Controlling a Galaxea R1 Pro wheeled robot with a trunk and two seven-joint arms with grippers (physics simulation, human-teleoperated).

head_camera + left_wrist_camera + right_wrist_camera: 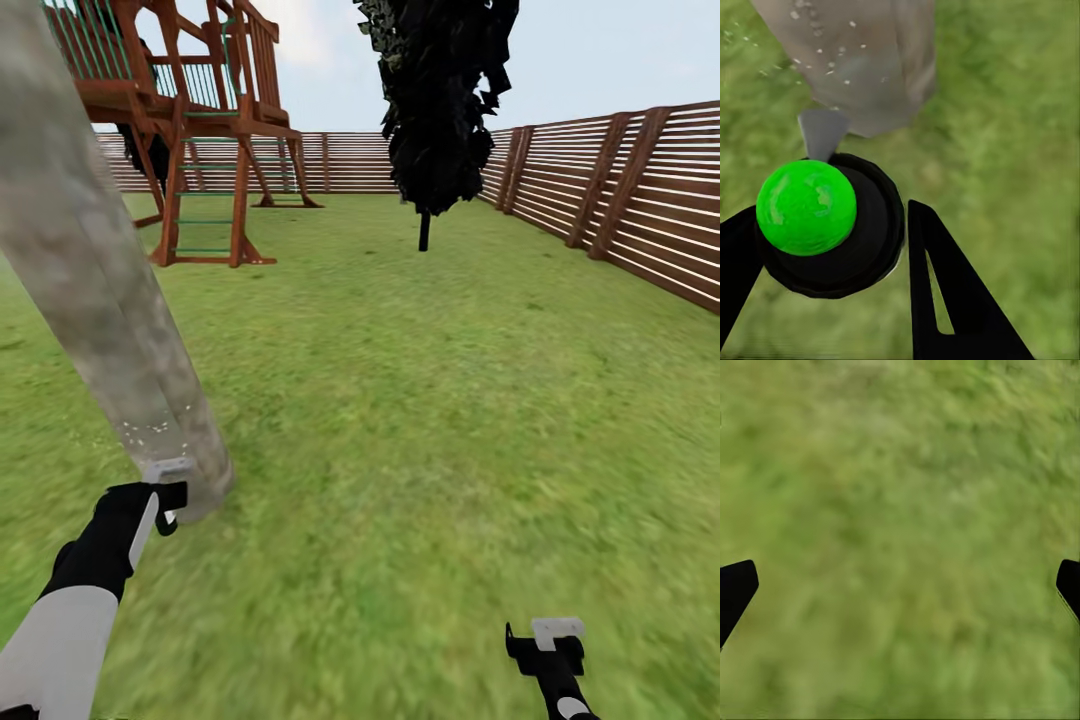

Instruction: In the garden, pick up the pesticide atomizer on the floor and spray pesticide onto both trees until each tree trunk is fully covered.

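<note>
A thick pale grey-tan tree trunk slants across the left of the head view, and its base meets the grass floor. My left gripper hangs right beside that base. In the left wrist view my left gripper is shut on the pesticide atomizer, a round black body with a bright green ball on top. Its grey nozzle points at the tree trunk. White specks of pesticide dot the bark. My right gripper is low over bare grass, open and empty.
A reddish wooden play tower with a green ladder stands behind the trunk. A near-black conifer grows in mid-lawn. A slatted wooden fence runs along the right side and the back. Open grass lies between them.
</note>
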